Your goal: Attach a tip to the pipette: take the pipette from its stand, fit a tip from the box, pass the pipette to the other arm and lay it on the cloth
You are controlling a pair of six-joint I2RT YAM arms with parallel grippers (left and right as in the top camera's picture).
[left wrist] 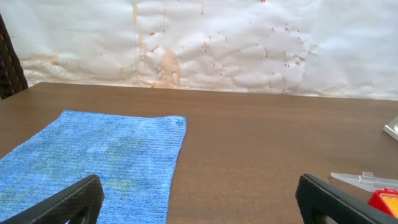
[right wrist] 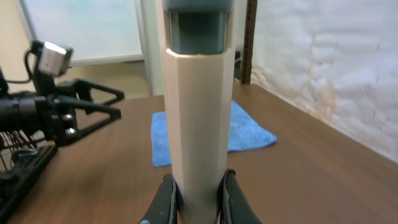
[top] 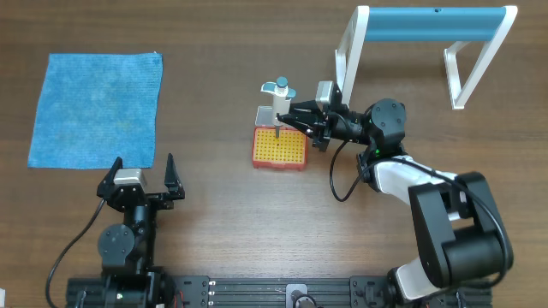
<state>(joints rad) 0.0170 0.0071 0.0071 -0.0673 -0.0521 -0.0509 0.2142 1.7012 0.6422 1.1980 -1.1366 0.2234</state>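
The white pipette [top: 280,101] with its blue-grey top stands upright over the orange tip box [top: 279,148], its lower end above the tips. My right gripper [top: 295,117] is shut on the pipette body [right wrist: 196,124], with the fingers [right wrist: 231,194] pressed on either side. The blue cloth [top: 96,109] lies flat at the table's left; it also appears as the blue cloth [left wrist: 93,158] and the blue cloth [right wrist: 245,134]. Near the front left, my left gripper [top: 141,174] stands open and holds nothing, just in front of the cloth. The white stand with a blue bar [top: 432,24] is at the back right.
A clear lid [left wrist: 367,180] lies beside the tip box [left wrist: 387,200]. The left arm [right wrist: 56,109] sits off to the side in the right wrist view. Bare brown table [top: 214,222] stretches between the cloth and the box. A white wall [left wrist: 249,43] backs the table.
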